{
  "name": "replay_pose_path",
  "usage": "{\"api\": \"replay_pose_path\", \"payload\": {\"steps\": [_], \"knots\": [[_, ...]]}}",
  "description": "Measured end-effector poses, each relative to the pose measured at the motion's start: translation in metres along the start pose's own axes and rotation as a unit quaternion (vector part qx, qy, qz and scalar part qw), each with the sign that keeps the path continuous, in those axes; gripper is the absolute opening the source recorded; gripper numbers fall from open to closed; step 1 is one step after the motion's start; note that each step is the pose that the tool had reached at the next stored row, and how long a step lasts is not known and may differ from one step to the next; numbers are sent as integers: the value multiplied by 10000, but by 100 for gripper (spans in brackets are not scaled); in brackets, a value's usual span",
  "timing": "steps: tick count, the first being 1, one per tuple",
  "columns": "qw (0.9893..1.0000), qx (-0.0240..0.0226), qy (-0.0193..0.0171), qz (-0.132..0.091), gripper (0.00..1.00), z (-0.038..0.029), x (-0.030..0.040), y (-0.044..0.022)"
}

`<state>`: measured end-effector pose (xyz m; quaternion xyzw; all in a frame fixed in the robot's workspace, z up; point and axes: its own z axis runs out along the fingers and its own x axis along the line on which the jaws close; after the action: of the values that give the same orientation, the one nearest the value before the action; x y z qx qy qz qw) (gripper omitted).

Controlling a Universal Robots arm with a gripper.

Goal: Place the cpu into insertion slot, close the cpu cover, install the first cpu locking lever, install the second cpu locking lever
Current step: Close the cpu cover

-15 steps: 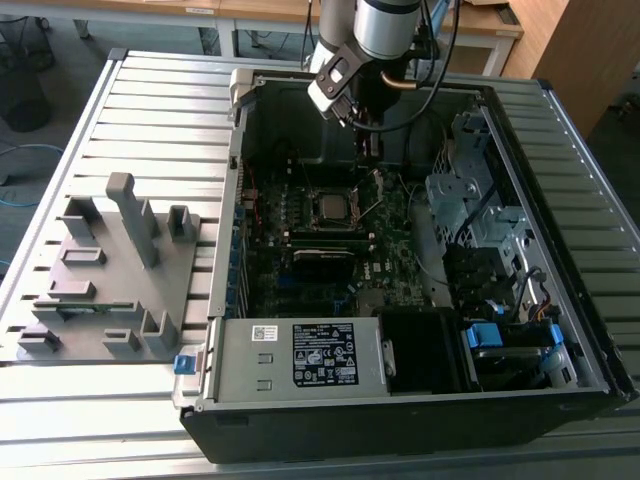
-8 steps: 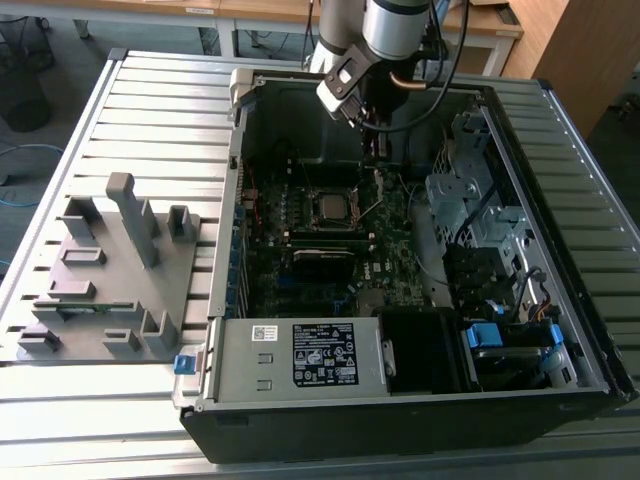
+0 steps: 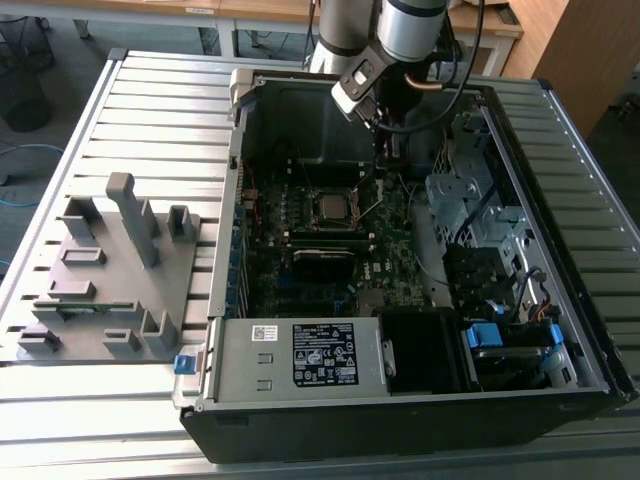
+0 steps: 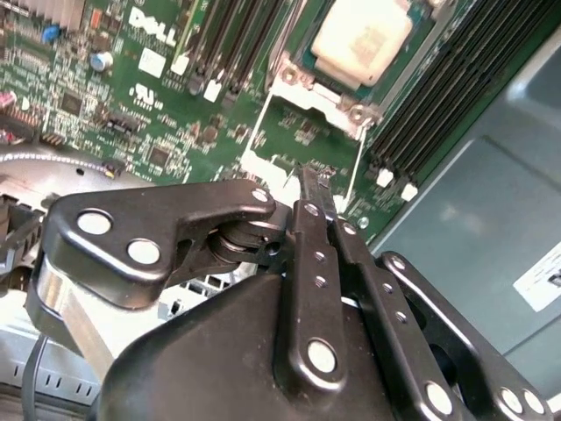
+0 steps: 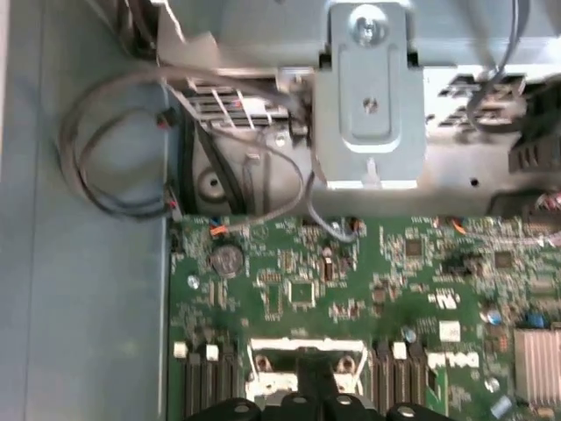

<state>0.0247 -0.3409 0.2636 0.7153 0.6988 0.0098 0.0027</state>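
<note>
The cpu lies with its pale metal top up in the insertion slot on the green board; the exterior view shows the cpu mid-board. The cpu cover is swung open, and green board shows through its square window. My gripper is shut, its black fingertips right at the cover's free edge; I cannot tell if they touch it. In the exterior view my gripper hangs just to that view's right of the socket. The first wrist view has the cover right beside the fingers.
Long black memory slots run beside the socket. The case walls, a drive cage and a power supply hem in the board. Cables loop near a case wall. A grey fixture stands on the slatted table.
</note>
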Motion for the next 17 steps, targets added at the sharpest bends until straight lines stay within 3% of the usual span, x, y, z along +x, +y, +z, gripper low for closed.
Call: {"api": "replay_pose_path", "payload": {"steps": [10,13,17], "knots": [[10000,0,0,0,10,13,6,247],[10000,0,-1,0,10,28,7,273],[10000,0,0,0,10,94,7,292]]}}
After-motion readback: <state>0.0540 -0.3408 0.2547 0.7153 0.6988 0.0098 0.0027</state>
